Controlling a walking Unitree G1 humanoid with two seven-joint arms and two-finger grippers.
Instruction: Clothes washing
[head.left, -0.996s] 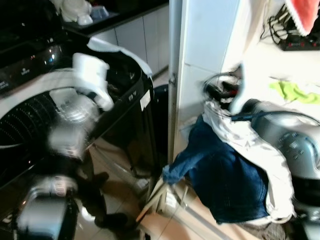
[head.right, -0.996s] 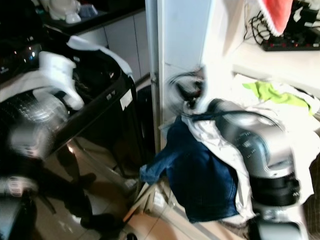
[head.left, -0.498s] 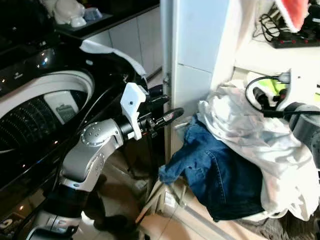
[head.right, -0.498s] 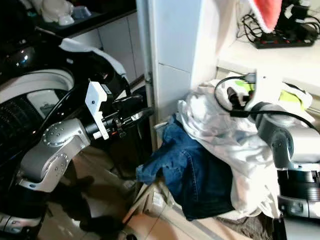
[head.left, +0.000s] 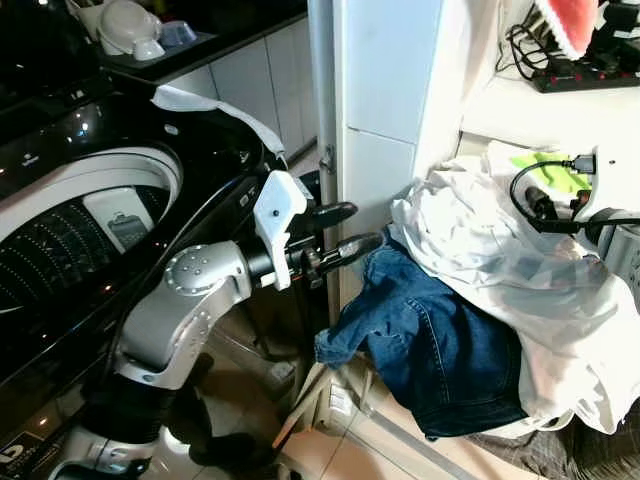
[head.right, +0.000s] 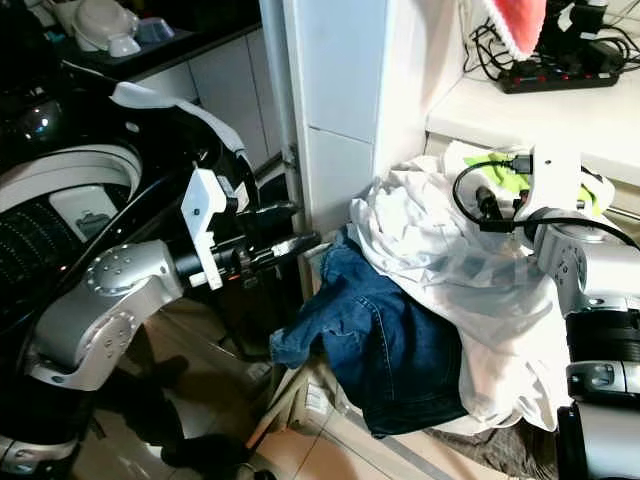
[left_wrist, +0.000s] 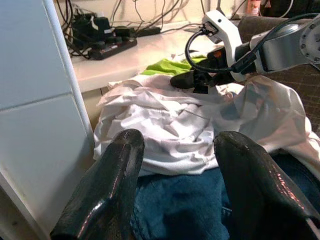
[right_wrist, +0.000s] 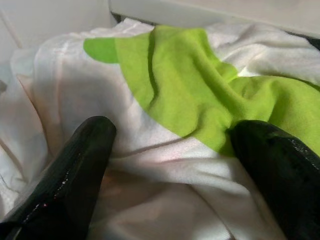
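Beside your black top-loading washer (head.left: 90, 230), limp white cotton garment (head.left: 500, 270) over heavier blue denim (head.left: 440, 350): both grippers, left (head.left: 345, 228) and right (right_wrist: 175, 165), spread empty; pinch bunched folds.

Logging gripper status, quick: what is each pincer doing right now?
Left pincer: open, holding nothing, beside the blue jeans.
Right pincer: open, fingers pressed on the white cloth and green garment.

Washer (head.left: 90, 215) seen at left of frame, black, top-load, lid up, drum exposed. Laundry heaped at right: white shirt (head.left: 480, 250) crumpled over blue jeans (head.left: 440, 350), green cloth (right_wrist: 200, 85) w/ it.
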